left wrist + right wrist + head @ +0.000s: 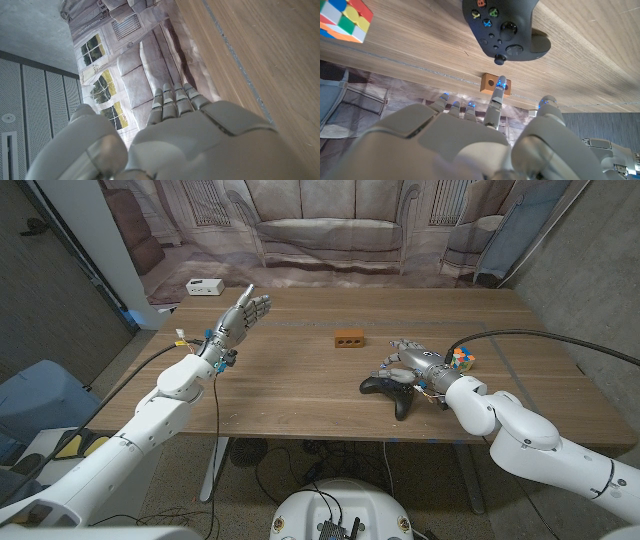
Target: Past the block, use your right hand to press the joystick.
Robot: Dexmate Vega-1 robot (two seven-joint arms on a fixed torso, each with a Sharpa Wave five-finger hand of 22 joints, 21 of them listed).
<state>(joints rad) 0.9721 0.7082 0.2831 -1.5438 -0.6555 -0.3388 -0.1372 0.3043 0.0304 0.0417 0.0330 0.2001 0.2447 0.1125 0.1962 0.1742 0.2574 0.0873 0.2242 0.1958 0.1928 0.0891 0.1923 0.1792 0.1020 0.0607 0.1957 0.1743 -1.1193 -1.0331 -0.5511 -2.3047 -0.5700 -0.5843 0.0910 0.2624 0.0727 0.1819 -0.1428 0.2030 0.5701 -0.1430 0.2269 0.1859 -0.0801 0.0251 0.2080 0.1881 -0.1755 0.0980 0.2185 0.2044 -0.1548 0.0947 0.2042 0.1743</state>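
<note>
A: What's laid out, biggest first?

B: The wooden table. The left hand is raised above its left part, fingers apart and holding nothing. The right hand is over the game controller on the right side of the table, toward the front edge. Just to the right of that hand sits a colourful puzzle cube. A small brown block lies farther back, near the middle, apart from the controller. A white box sits at the far left corner.

A: Is the right hand gripping anything?

B: No. In the right wrist view one finger is stretched out toward the joystick, which sticks up from the controller's edge. The other fingers are loosely bent with nothing in them.

A: Is the stick pressed yet?

B: I'd judge not. The fingertip lines up with the stick in that view, but it also overlaps the block behind, so I cannot tell whether it touches. The reach looks mostly done. The push itself is what's left.

A: And the left hand's part?

B: None that I can see.
</note>
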